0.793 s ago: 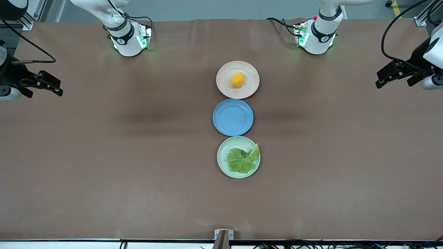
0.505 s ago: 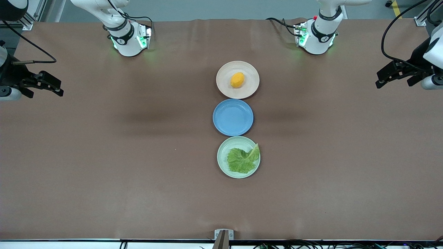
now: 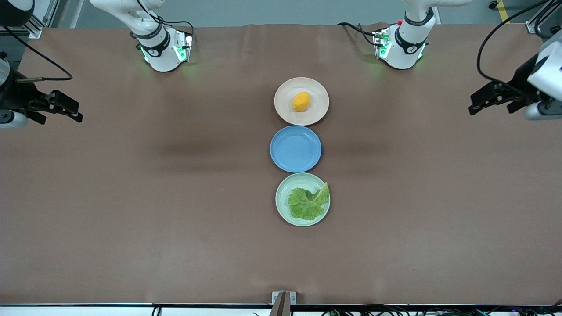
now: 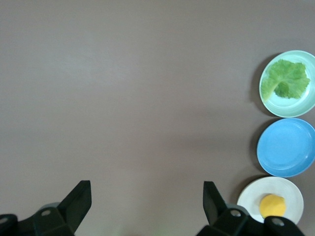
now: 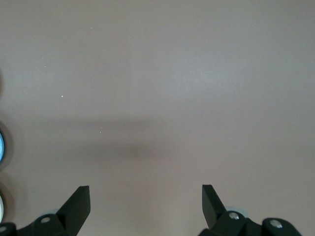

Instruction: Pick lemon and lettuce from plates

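The lemon [image 3: 301, 101] lies on the beige-pink plate [image 3: 281, 90], the plate nearest the robots' bases. The lettuce [image 3: 308, 202] lies on the mint green plate [image 3: 282, 189], the plate nearest the front camera. My left gripper [image 3: 488, 107] is open and empty over bare table at the left arm's end, well apart from the plates. My right gripper [image 3: 61, 119] is open and empty over bare table at the right arm's end. The left wrist view shows its open gripper [image 4: 146, 196], the lemon [image 4: 272, 205] and the lettuce [image 4: 287, 78]. The right wrist view shows its open gripper [image 5: 146, 199] over bare table.
An empty blue plate [image 3: 295, 149] sits between the two task plates, the three in a line down the table's middle. It also shows in the left wrist view [image 4: 285, 147]. The brown table [image 3: 153, 197] lies bare around them.
My left gripper has shifted a little toward the plates. My right gripper has edged slightly toward the middle. The lemon, lettuce and plates have not moved.
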`<control>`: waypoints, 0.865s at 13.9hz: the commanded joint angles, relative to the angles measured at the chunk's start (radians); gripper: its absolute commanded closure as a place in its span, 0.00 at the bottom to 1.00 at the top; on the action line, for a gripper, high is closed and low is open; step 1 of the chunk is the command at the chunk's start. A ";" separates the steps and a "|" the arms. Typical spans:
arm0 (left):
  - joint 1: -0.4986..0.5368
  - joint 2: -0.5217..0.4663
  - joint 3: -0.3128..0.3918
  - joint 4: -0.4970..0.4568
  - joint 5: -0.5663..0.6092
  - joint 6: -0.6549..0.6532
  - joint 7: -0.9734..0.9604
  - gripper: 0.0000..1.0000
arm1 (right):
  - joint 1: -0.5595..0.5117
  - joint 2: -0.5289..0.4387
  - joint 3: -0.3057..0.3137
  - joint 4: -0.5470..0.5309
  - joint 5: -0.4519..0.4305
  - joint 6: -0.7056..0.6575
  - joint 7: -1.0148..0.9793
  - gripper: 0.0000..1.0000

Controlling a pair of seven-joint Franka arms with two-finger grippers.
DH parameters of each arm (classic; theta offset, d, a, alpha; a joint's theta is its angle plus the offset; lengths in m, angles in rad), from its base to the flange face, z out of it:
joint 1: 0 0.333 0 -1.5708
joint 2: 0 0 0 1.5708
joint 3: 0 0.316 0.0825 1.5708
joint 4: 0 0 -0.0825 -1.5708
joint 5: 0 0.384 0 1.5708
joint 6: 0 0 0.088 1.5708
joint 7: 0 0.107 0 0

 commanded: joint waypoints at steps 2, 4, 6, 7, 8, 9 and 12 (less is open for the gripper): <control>-0.057 0.142 -0.003 0.090 -0.057 0.001 -0.094 0.00 | -0.002 0.003 -0.003 0.002 0.016 -0.005 0.002 0.00; -0.127 0.243 -0.002 0.154 -0.053 0.004 -0.241 0.00 | -0.002 0.010 -0.003 0.004 0.008 -0.006 0.000 0.00; -0.184 0.329 0.000 0.197 -0.050 0.048 -0.363 0.00 | -0.002 0.010 -0.003 0.002 0.007 -0.009 0.000 0.00; -0.203 0.354 -0.002 0.199 -0.050 0.087 -0.416 0.00 | -0.004 0.012 -0.003 0.004 0.007 -0.014 0.000 0.00; -0.227 0.380 -0.002 0.199 -0.050 0.131 -0.464 0.00 | -0.004 0.011 -0.003 0.004 0.005 -0.014 -0.001 0.00; -0.255 0.409 0.000 0.199 -0.048 0.170 -0.510 0.00 | -0.004 0.010 -0.003 0.004 0.002 -0.014 -0.001 0.00; -0.319 0.498 -0.002 0.200 -0.053 0.340 -0.650 0.00 | -0.002 0.012 -0.003 0.011 0.002 -0.013 0.000 0.00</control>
